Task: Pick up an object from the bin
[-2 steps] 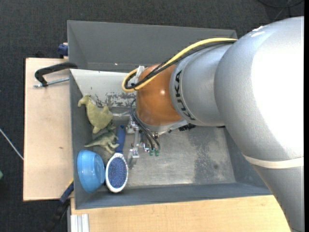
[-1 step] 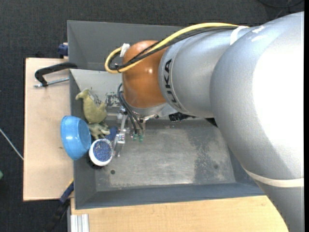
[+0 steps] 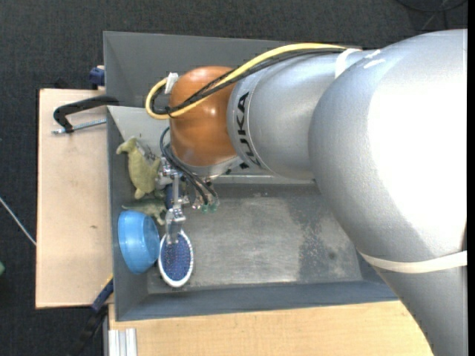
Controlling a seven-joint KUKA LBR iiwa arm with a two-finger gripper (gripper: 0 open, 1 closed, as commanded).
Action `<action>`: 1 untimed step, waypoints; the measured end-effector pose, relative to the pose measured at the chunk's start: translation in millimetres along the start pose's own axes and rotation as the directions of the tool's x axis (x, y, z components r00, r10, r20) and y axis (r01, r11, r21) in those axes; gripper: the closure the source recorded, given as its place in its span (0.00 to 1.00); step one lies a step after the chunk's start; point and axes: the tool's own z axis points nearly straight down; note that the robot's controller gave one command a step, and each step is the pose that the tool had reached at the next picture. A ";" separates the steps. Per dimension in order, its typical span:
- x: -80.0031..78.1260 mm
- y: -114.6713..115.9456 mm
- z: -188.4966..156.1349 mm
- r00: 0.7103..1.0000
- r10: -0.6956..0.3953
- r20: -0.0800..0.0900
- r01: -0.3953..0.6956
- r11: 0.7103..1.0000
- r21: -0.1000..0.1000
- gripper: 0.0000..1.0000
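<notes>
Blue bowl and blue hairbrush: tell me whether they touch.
Touching. The camera view shows the blue bowl with its right edge against the blue hairbrush head, no gap between them.

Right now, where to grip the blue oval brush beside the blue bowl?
Probably the narrow handle, from straight above, closing across its width. The brush lies flat, its oval head too wide, and the blue bowl crowds it on the view's left.

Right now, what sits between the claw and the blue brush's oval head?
Only the brush's own handle, running up from the head toward the gripper in the camera view; nothing else lies there.
</notes>
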 end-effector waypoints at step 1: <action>2.4 1.8 0.6 1.000 -0.002 -0.013 0.002 1.000 -0.001 1.00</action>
